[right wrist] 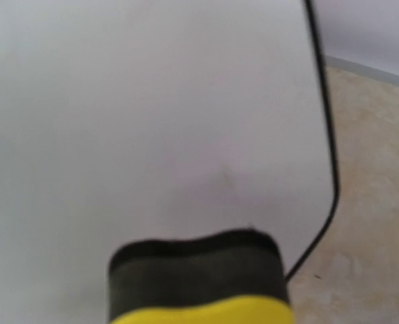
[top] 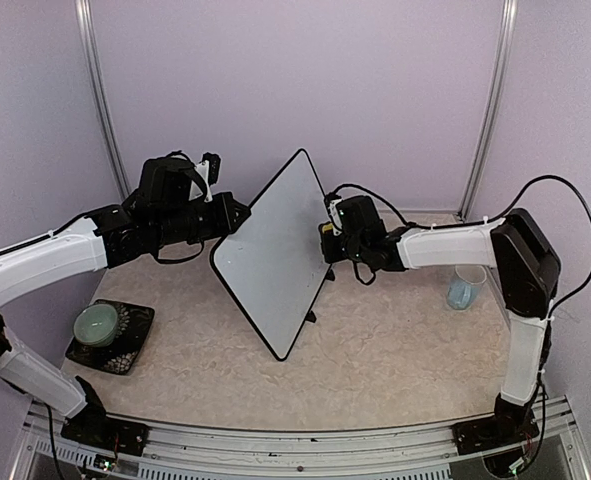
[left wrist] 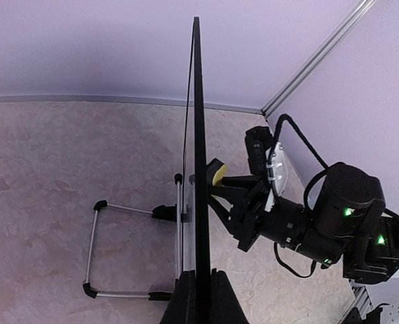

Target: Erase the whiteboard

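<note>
The whiteboard [top: 275,250] stands tilted on edge at mid-table, its black-framed face blank white from above. My left gripper [top: 237,215] is shut on its left edge. In the left wrist view the board [left wrist: 200,135] is edge-on, clamped between my fingers [left wrist: 185,300]. My right gripper [top: 327,240] is shut on a yellow and black sponge eraser [left wrist: 217,173] that touches the board's near face. In the right wrist view the eraser [right wrist: 199,283] presses on the white surface [right wrist: 152,101], with a faint grey smudge [right wrist: 226,177] just above it.
A wire stand with black feet [left wrist: 94,250] rests on the table behind the board. A green bowl-like object [top: 97,322] sits on a black tray [top: 130,348] at the left. A clear cup [top: 463,290] stands at the right by the right arm.
</note>
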